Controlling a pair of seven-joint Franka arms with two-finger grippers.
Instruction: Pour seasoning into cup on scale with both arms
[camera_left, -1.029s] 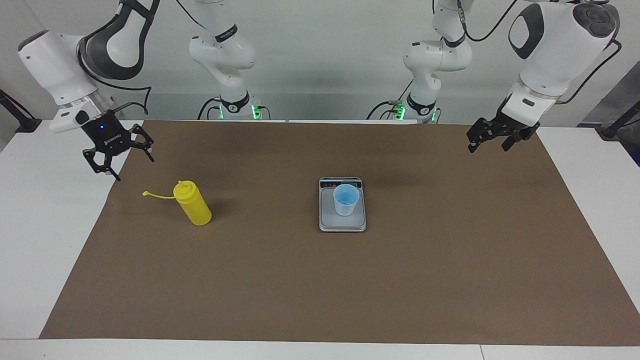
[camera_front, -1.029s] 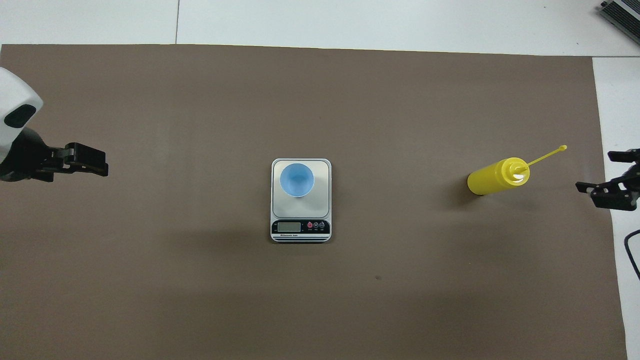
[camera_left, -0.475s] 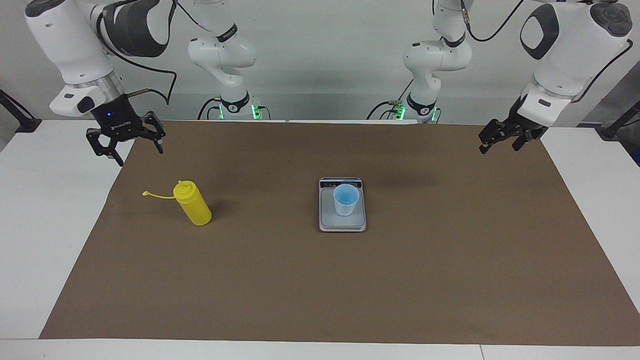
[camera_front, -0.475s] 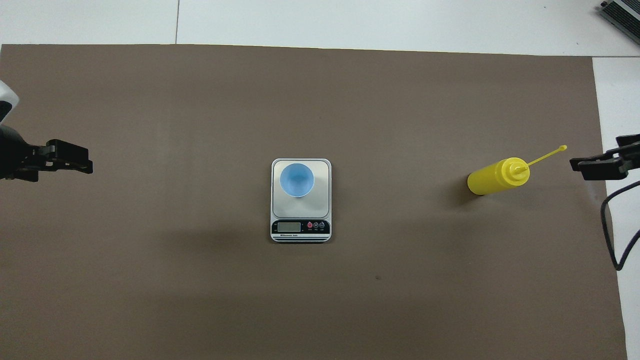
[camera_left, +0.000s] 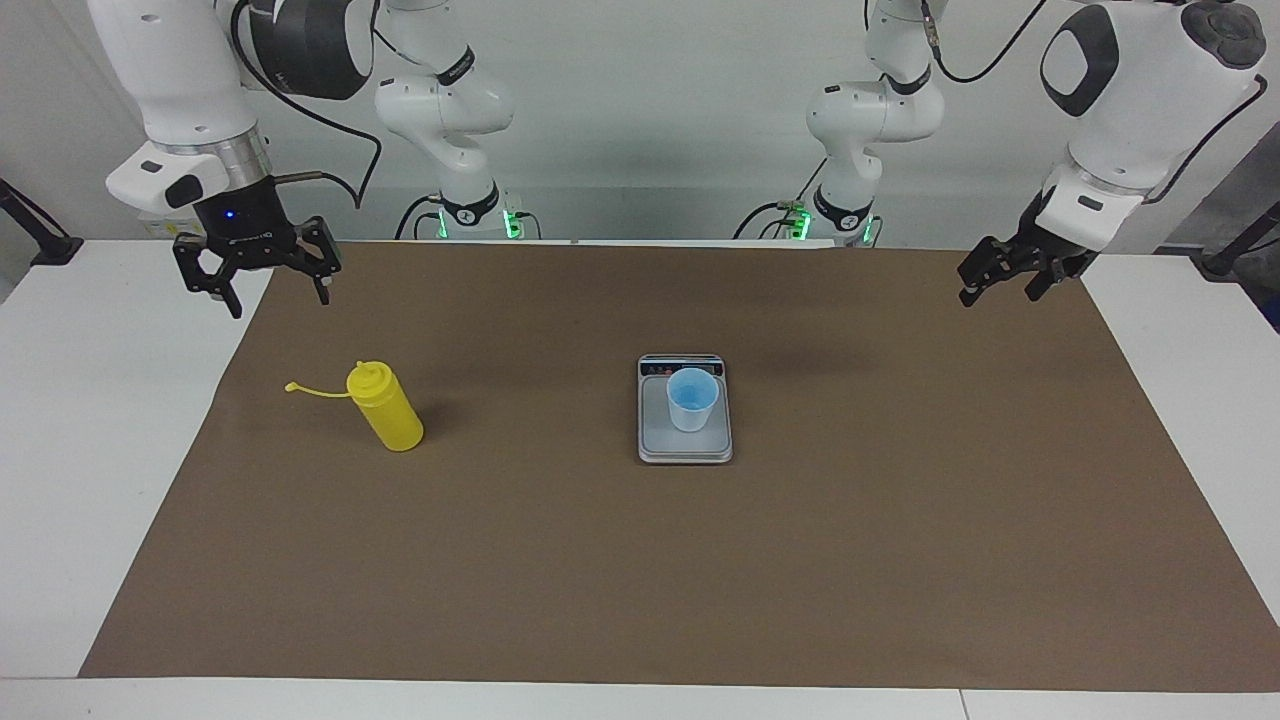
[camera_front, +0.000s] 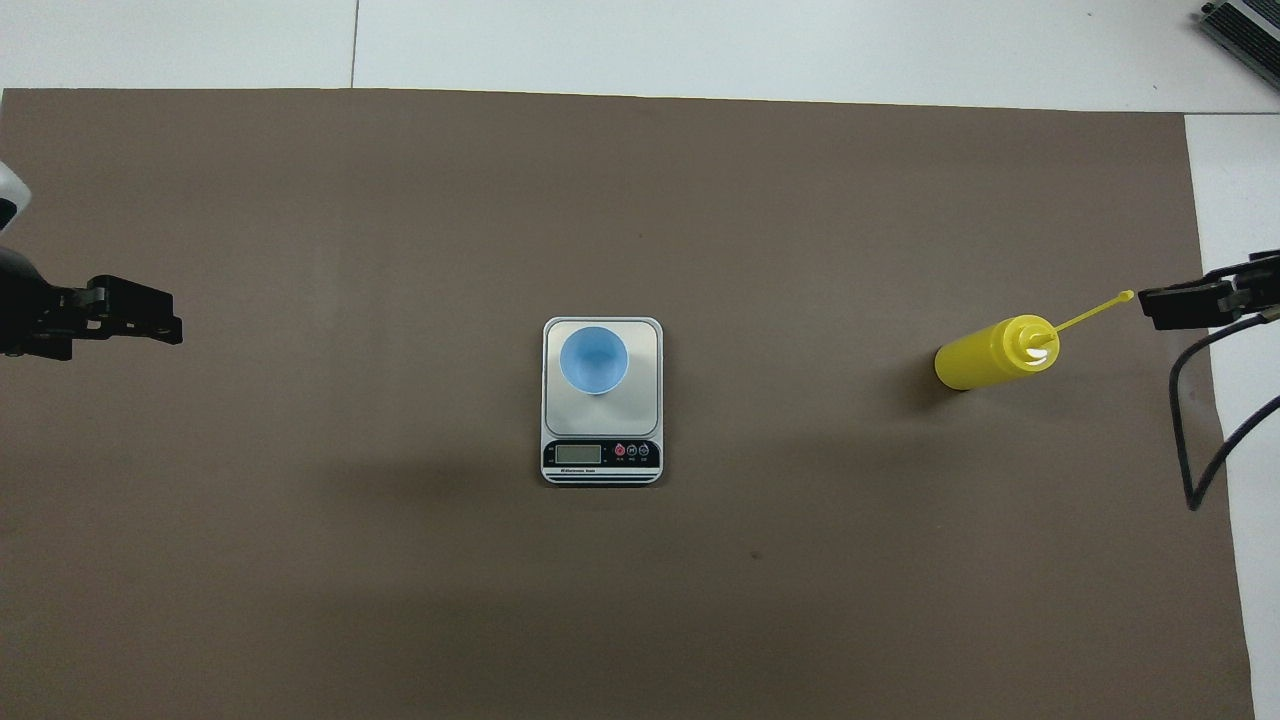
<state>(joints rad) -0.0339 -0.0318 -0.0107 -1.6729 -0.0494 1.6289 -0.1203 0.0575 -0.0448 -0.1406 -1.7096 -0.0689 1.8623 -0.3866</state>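
Facing view, read across from the right arm's end of the table: right gripper (camera_left: 275, 292) hangs in the air over the edge of the brown paper mat (camera_left: 640, 560), fingers spread apart, nothing between them; seasoning (camera_left: 387, 407), a smooth yellow plastic squeeze bottle with cone nozzle, stands on the mat below it, well apart from the gripper, its thin cap strap (camera_left: 315, 389) sticking out toward the mat edge; nothing stands between bottle and gripper; scale (camera_left: 685, 410), flat silver-grey rectangle, sits mid-mat with its dark display strip at the end nearer the robots; cup (camera_left: 692, 399), small tapered light blue plastic with no handle, stands upright on the weighing plate; left gripper (camera_left: 1010, 278) hangs over the mat corner at the left arm's end, fingers apart and empty, well apart from scale and cup; white table (camera_left: 90, 420) shows around the mat; overhead view cuts off both grippers at the frame edges, only dark tips visible; display digits too small to read
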